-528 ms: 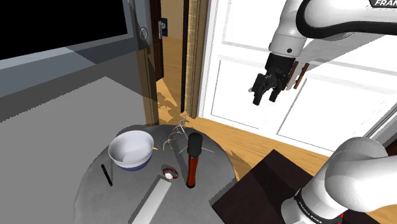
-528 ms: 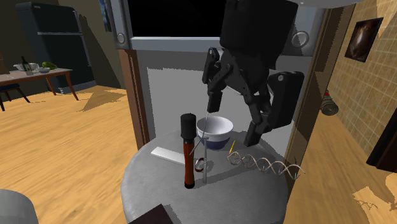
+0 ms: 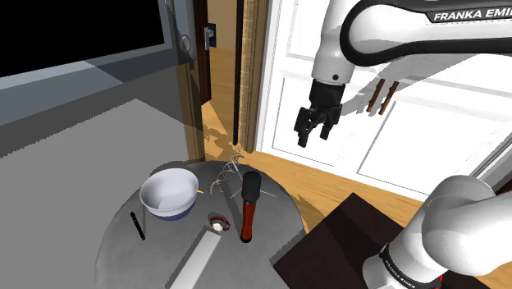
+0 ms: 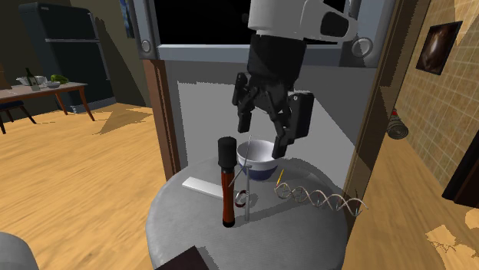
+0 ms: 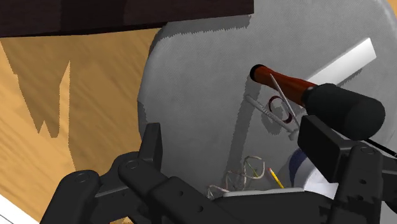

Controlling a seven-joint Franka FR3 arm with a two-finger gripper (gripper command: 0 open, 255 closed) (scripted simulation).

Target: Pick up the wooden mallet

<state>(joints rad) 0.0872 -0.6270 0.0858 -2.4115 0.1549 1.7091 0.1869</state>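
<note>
End effector (image 3: 313, 138) farther toward the shoulder view's left.

bowl (image 5: 299, 175) half hidden behind pincer (image 5: 235, 137), bar (image 3: 194, 259) cut by edge

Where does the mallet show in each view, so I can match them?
Shoulder view: mallet, right of the bowl, head uppermost.
Second exterior view: mallet, left of the bowl, head uppermost.
Wrist view: mallet beside the small ring.
Shared landmark: the flat white strip near its handle.
</note>
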